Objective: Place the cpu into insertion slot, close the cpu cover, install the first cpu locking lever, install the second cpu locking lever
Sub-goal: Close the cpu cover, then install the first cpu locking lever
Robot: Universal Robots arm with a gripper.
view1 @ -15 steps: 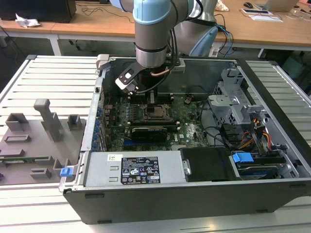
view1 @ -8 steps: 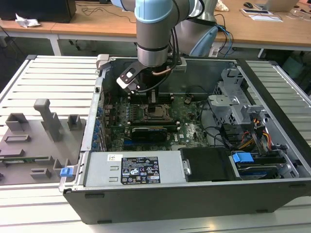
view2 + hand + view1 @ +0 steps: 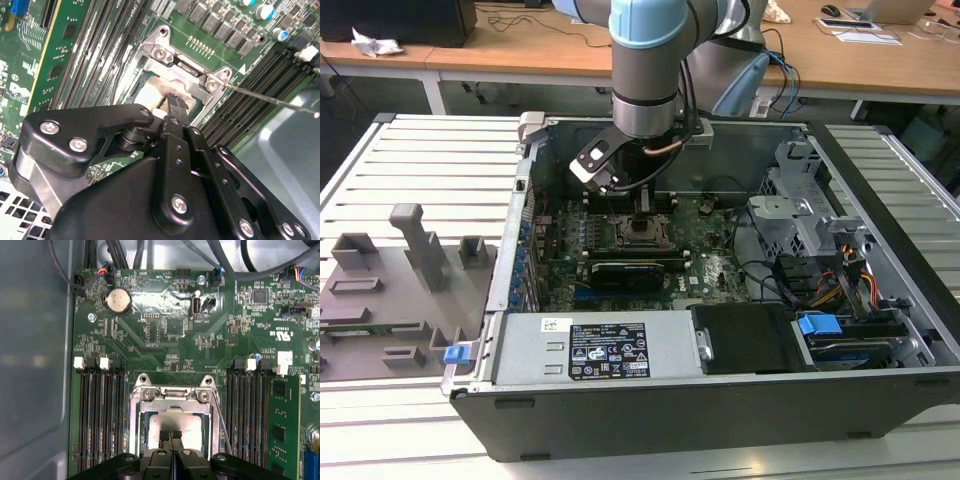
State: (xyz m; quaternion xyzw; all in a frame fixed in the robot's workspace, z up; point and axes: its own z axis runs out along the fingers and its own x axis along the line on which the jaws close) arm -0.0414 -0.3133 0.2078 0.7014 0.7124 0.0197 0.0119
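From my desk I see the arm reaching straight down into the open case (image 3: 880, 395), with the gripper (image 3: 642, 212) low over the slot (image 3: 645, 233) near the middle of the green board (image 3: 715, 265). In the first wrist view its two black fingers (image 3: 164, 436) are pressed flat against each other with only a thin seam between them and nothing clamped there. The tips sit right at the top face of the cpu (image 3: 190, 426); I cannot tell whether they touch it. The cpu lies flat in the slot, a small square with a pale, dull silver face and a slightly darker, smudged patch toward the hinge side. The cover (image 3: 175, 404) is down over it. It is a grey metal frame fixed at its corners by screws, and the chip shows through its large square window. In the second wrist view the cpu (image 3: 149, 92) reads almost cream-white against the cover (image 3: 182, 75), and a fingertip stands in front of it. A thin wire lever (image 3: 270, 100) runs out from one corner of the cover, slanting away across the memory slots (image 3: 250, 95), not tucked against the frame. In the first wrist view the same lever (image 3: 221, 422) lies between the cover and the neighbouring memory slots.
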